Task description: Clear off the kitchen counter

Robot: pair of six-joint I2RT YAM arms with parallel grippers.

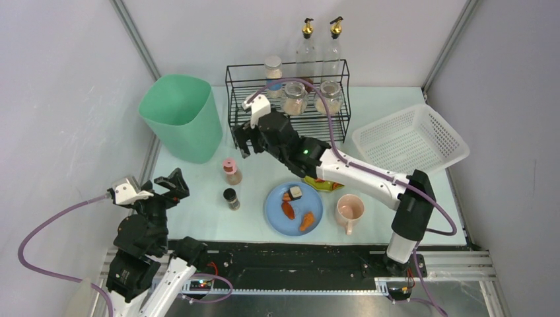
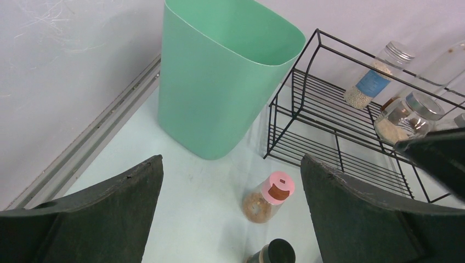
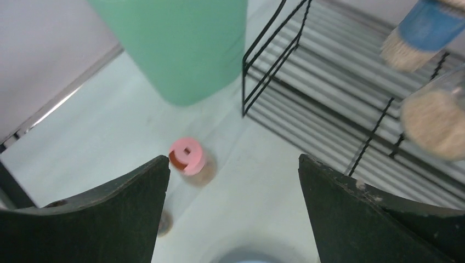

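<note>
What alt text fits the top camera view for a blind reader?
The right pincer, open and empty, hovers over a pale counter between a green bin and a wire rack of jars; the left pincer is open at the near left. Two shakers, a plate of food, a mug and a white basket sit on the counter.

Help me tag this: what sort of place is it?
Likely a mock kitchen in a lab cell: black wire rack of glass spice jars, round blue plate of food, plain white panel walls.
</note>
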